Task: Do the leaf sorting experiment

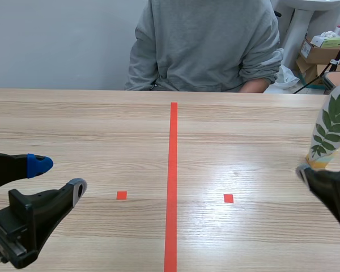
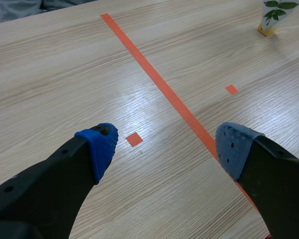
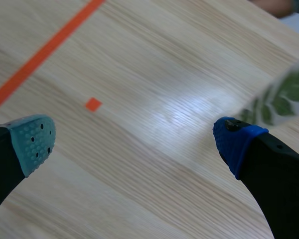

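Scene camera facing across light wooden table from between arms. Wrist cameras looking down, close, past jaws; all sharing long orange-red tape line ahead.

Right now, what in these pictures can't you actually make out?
Leaf specimen: cut by the scene view's right edge; blurred in the right wrist view; small and cut off in the left wrist view.
Person: head beyond the top edge, hands hidden behind the table.
Boxes: print too small.
Right tool: mostly outside the scene view.
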{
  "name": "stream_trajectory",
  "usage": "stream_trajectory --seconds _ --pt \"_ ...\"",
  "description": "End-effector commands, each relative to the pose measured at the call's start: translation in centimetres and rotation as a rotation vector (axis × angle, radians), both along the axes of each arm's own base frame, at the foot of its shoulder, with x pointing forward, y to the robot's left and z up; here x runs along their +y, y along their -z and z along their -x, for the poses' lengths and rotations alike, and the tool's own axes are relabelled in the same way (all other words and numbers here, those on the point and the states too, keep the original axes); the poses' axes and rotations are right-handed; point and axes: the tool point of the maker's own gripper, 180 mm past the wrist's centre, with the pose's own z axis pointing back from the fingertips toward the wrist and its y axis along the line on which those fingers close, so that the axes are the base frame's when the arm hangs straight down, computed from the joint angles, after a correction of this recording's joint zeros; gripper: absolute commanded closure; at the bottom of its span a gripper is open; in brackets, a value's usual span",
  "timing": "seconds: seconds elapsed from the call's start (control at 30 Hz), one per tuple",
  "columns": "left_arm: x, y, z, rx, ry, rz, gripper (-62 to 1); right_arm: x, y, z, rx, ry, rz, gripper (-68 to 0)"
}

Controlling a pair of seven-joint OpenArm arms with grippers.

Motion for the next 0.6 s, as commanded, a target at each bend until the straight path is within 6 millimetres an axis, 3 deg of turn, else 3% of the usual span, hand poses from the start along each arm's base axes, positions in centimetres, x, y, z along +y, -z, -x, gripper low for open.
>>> stream_trajectory --seconds 0.0,0.17,0.57 --pt "-0.2 -0.9 -0.3 -0.031 0.009 0.016 -43.7 0.2 -0.2 0.0 -0.011 -0.03 -0.028 -67.9" --pt "-0.2 -1.3 -0.9 -0.053 0.009 0.016 -43.7 2.4 -1.2 1.0 -0.049 -0.148 -0.105 -67.9" --pt "-0.2 -1.4 -1.0 -0.056 0.009 0.013 -43.7 2.7 -1.1 1.7 -0.041 -0.151 -0.131 -67.9"
